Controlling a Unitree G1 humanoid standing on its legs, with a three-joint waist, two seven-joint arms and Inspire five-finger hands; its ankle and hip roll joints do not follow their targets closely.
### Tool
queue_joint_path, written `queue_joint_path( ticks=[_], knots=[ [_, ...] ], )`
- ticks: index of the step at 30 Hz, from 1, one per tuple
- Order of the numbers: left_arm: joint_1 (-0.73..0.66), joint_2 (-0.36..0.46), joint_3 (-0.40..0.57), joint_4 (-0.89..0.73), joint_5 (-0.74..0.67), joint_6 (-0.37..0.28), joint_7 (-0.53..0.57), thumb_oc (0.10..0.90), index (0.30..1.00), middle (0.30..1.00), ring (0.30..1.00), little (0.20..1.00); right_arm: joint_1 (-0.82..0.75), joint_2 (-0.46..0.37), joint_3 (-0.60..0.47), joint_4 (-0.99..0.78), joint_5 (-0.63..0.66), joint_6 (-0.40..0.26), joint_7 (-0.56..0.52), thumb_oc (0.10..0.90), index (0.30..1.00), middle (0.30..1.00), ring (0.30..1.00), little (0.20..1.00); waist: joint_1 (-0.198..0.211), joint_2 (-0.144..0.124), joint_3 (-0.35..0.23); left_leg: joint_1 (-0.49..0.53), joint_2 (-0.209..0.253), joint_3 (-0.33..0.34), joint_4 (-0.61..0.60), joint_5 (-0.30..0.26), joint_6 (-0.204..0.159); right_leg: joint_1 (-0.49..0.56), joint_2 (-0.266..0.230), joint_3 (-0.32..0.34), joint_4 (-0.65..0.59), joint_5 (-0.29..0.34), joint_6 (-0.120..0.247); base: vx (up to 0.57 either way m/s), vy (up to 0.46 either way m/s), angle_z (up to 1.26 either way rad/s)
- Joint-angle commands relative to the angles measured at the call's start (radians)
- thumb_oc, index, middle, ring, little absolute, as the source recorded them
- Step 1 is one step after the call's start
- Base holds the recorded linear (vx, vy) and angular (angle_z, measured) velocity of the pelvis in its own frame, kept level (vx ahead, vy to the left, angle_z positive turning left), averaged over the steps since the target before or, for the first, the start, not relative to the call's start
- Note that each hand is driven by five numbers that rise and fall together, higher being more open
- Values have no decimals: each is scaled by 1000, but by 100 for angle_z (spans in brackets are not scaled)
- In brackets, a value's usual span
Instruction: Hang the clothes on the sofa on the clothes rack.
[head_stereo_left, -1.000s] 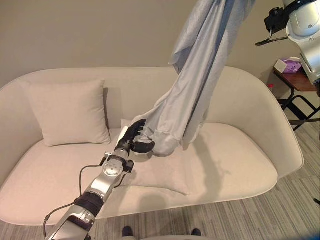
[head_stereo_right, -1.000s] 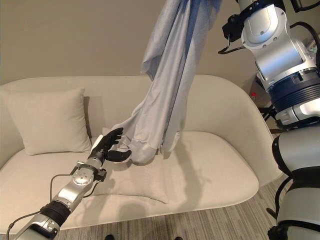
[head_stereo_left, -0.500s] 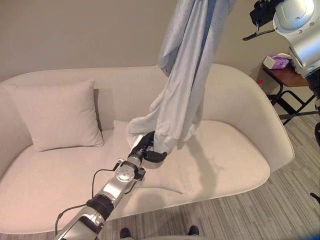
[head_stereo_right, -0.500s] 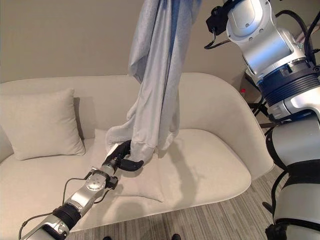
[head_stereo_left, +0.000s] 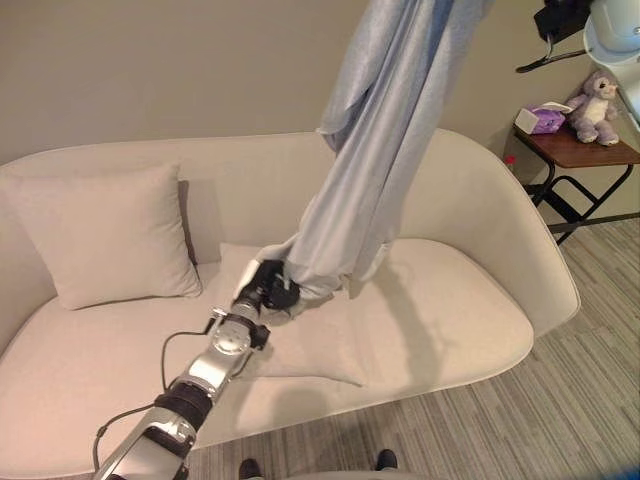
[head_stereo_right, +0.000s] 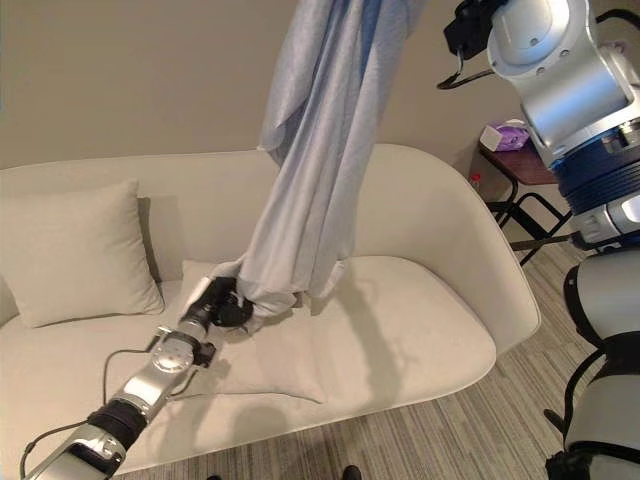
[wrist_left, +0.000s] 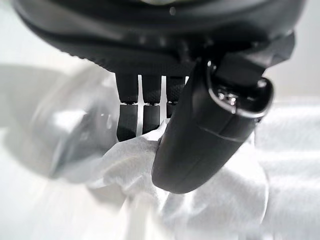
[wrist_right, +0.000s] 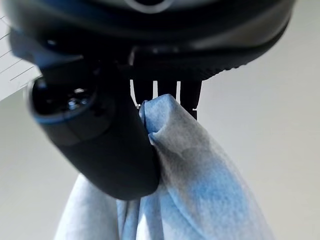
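A long light grey-blue garment hangs from above the sofa down to its seat. My right hand holds the garment's top end, thumb and fingers pinched round a fold of the cloth. My left hand reaches over the seat and is shut on the garment's lower hem. The left wrist view shows its thumb pressing pale cloth against the fingers. The garment stretches slanted between the two hands.
A square cream pillow leans on the sofa's left backrest. A flat cushion lies on the seat under my left hand. At the right stands a small dark side table with a tissue box and a plush toy.
My left hand, open beside the hem a second ago, slid under it and has now curled shut on the cloth. The camera has shifted between frames.
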Motion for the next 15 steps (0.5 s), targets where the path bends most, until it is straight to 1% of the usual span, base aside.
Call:
queue_joint_path(
  ticks=[1,3,4,5,6,7,8,9,11,12,13,14,15],
  knots=[
    [-148,128,56,-109,34,-104,74,400,300,300,300,300,-213,-65,-16,74,44,-26,-61,400,300,300,300,300,58,-32,-80,52,-9,-33,4,-138,-25,90,9,-56,13,-84,27,-25,55,17],
    [-160,205,127,-156,33,-111,91,400,300,300,300,300,-174,-104,-47,51,56,-28,-42,400,300,300,300,300,69,-30,-80,49,-20,-47,4,-138,-22,100,-1,-70,13,-78,32,-18,77,13],
    [-177,261,164,-171,33,-117,103,400,300,300,300,300,-141,-129,-70,31,60,-30,-31,400,300,300,300,300,77,-29,-80,49,-27,-55,4,-140,-19,107,-8,-79,13,-73,38,-20,145,24],
    [-199,344,216,-187,50,-114,119,400,300,300,300,300,-49,-173,-135,-24,62,-34,-18,400,300,300,300,300,89,-23,-77,45,-45,-70,4,-144,-10,113,-24,-94,13,-58,47,-26,174,32],
    [-213,406,255,-188,49,-118,125,400,300,300,300,300,8,-194,-177,-56,68,-41,-11,400,300,300,300,300,100,-16,-73,44,-56,-77,4,-150,-7,117,-35,-104,13,-47,56,-32,141,35],
    [-213,410,254,-189,48,-118,124,400,300,300,300,300,23,-195,-193,-62,66,-40,-12,400,300,300,300,300,97,-23,-73,41,-59,-78,4,-146,-5,116,-38,-105,13,-44,56,-39,102,32],
    [-221,465,282,-191,44,-119,130,400,300,300,300,300,87,-211,-242,-86,65,-38,-7,400,300,300,300,300,102,-23,-72,38,-70,-84,4,-149,1,115,-52,-112,13,-25,63,-41,97,26],
    [-238,527,306,-190,42,-120,142,400,300,300,300,300,137,-221,-273,-109,61,-41,-2,400,300,300,300,300,110,-16,-68,35,-77,-87,4,-153,5,112,-61,-118,14,-14,69,-75,139,21],
    [-263,656,350,-178,29,-126,161,400,300,300,300,300,260,-223,-371,-152,51,-41,7,400,300,300,300,300,128,-20,-55,23,-95,-85,4,-147,17,89,-84,-134,22,26,73,-184,186,20],
    [-303,810,400,-166,48,-110,195,400,300,300,300,300,378,-197,-450,-203,35,-39,8,400,300,300,300,300,156,6,-12,20,-99,-74,4,-141,36,37,-102,-160,174,11,68,-213,176,15],
    [-310,814,393,-164,47,-111,195,400,300,300,300,300,392,-196,-465,-208,33,-38,7,400,300,300,300,300,157,1,-10,22,-99,-73,4,-141,36,33,-104,-157,184,5,68,-210,162,6],
    [-332,838,394,-170,41,-109,207,400,300,300,300,300,415,-178,-467,-226,28,-38,10,400,300,300,300,300,158,8,3,18,-97,-78,4,-131,42,28,-81,-138,229,-32,57,-113,52,4],
    [-359,864,381,-157,32,-108,212,400,300,300,300,300,440,-170,-475,-240,27,-38,16,400,300,300,300,300,162,6,14,12,-95,-79,4,-116,48,14,-54,-111,284,-77,43,-191,83,0]
  ],
)
